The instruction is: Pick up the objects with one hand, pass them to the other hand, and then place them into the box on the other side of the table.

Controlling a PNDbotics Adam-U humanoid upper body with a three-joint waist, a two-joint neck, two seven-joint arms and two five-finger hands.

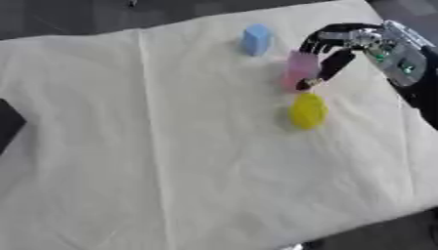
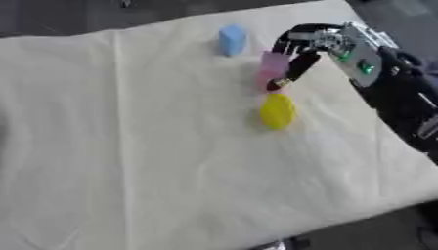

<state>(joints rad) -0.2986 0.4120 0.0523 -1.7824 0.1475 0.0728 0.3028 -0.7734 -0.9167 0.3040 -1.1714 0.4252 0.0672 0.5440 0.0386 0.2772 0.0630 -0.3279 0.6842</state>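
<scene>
Right hand [image 1: 342,46] curled round pink block [image 1: 300,68], near table's [image 1: 128,146] far right edge

Blue block [image 1: 256,39] and yellow object [image 1: 307,111] flank the pink block [image 1: 300,68]; cloth [image 1: 128,146] leftward lies open.

A cream cloth [image 1: 171,146] covers my table, lying askew, creased along a fold running near to far on its left part. Dark floor [image 1: 68,19] shows beyond the far edge. A dark shape [image 1: 7,122] cuts in at the left edge; I cannot tell what.
</scene>
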